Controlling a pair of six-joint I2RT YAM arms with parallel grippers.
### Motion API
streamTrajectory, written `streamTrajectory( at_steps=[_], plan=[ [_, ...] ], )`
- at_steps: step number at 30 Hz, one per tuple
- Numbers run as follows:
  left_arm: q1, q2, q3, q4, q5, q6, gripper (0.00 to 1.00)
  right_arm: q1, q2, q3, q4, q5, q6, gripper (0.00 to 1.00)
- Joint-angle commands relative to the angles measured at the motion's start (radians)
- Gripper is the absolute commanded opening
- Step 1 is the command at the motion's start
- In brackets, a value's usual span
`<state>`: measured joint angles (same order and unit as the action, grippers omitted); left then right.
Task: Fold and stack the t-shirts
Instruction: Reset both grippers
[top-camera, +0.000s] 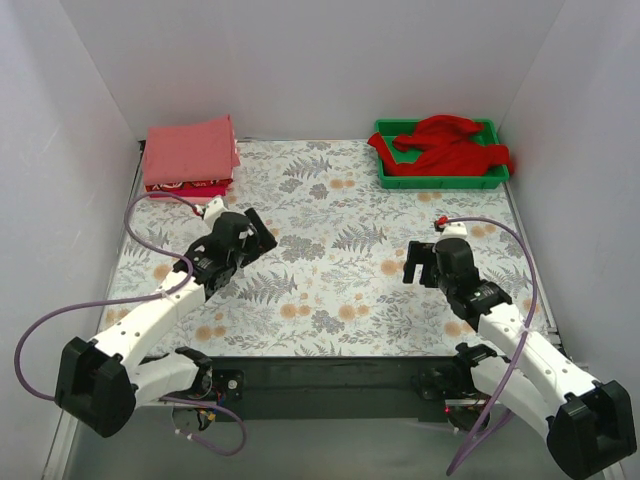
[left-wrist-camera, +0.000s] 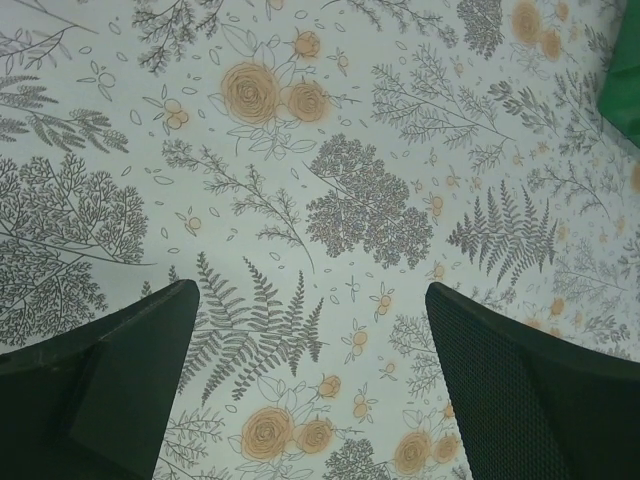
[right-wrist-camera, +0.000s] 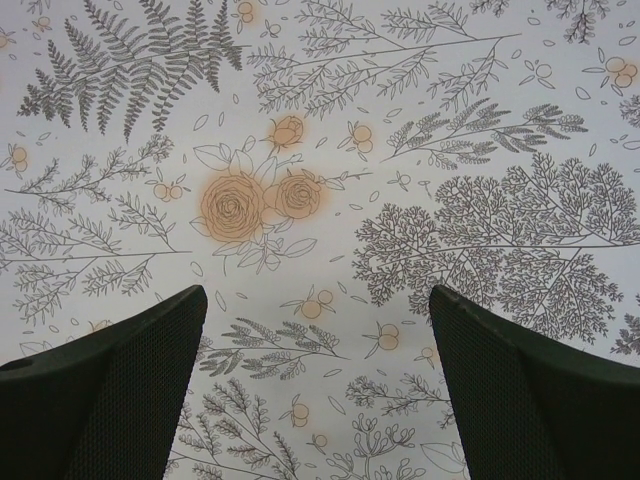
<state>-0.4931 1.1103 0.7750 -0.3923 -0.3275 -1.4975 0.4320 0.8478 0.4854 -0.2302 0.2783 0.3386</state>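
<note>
Eleven o'clock: folded salmon-pink cloth t-shirt (top-camera: 188, 148) atop printed ones (top-camera: 185, 187). One o'clock: crumpled bright red tee (top-camera: 445, 145) in green plastic tray (top-camera: 440, 181). Left gripper (left-wrist-camera: 310, 400), right gripper (right-wrist-camera: 315, 400) wide apart, empty.

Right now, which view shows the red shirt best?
Top external: the red shirt lies crumpled in the green tray, draped over its rim. Left wrist shows only a tray corner, no shirt; right wrist only tablecloth.

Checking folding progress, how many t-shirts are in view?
3 visible: pink t-shirt folded atop the far-left stack, printed red t-shirt beneath it, bright red t-shirt crumpled in the green tray. The stack may hide more.
</note>
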Motion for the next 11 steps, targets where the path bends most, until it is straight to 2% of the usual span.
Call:
streamTrajectory(
  at_steps=[1, 11],
  plan=[
    [-0.007, -0.059, -0.029, 0.001, -0.045, -0.104, 0.97, -0.004, -0.047, -0.028, 0.038, 0.010, 0.045, 0.98],
    [-0.007, -0.092, -0.033, -0.023, -0.105, -0.110, 0.98, -0.003, -0.171, -0.114, 0.061, -0.005, 0.068, 0.98]
  ],
)
